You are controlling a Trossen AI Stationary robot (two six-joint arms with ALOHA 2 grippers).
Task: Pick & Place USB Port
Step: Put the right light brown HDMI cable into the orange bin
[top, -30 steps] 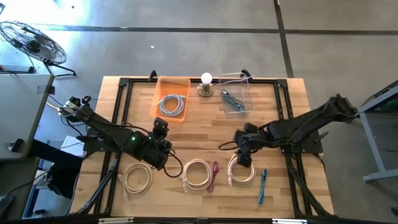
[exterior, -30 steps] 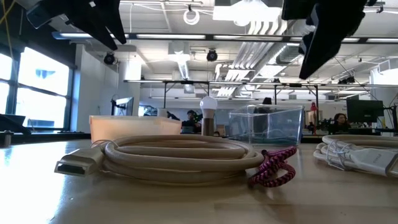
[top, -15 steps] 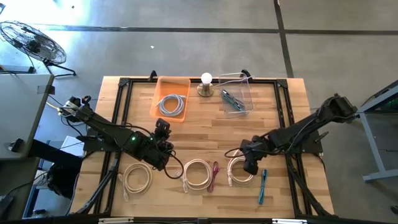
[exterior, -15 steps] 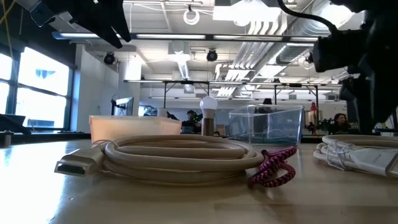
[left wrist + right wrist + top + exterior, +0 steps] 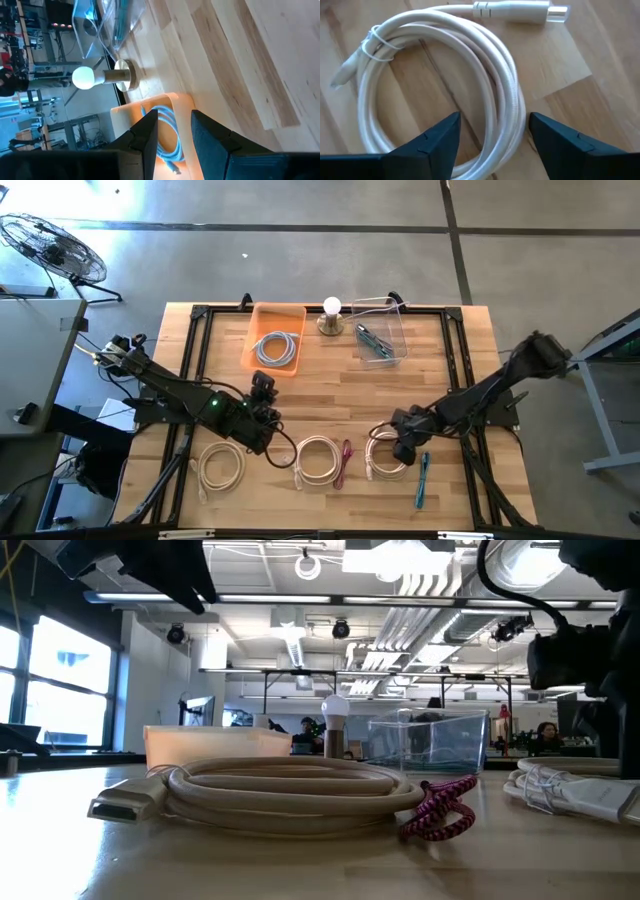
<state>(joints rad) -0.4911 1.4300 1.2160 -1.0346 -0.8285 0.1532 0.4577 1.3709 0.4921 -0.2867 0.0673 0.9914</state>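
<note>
My right gripper (image 5: 492, 125) is open and hovers just over a white coiled cable (image 5: 445, 75) on the near right part of the table (image 5: 385, 455). Its fingers stand on either side of one side of the coil, and the cable's USB plug (image 5: 540, 11) lies beyond them. The coil lies flat on the wood, bound by a thin tie (image 5: 375, 42). My left gripper (image 5: 262, 392) waits over the table's left middle, open (image 5: 175, 131), holding nothing.
Two more white coils (image 5: 220, 465) (image 5: 318, 460), a pink cord (image 5: 345, 463) and a blue item (image 5: 423, 478) lie along the near edge. At the far edge stand an orange bin with a cable (image 5: 275, 345), a bulb lamp (image 5: 331, 315) and a clear bin (image 5: 380, 338).
My right gripper has moved toward the table's near edge and slightly right, and has come down over the right-hand white coil, staying open. The coil has not moved.
</note>
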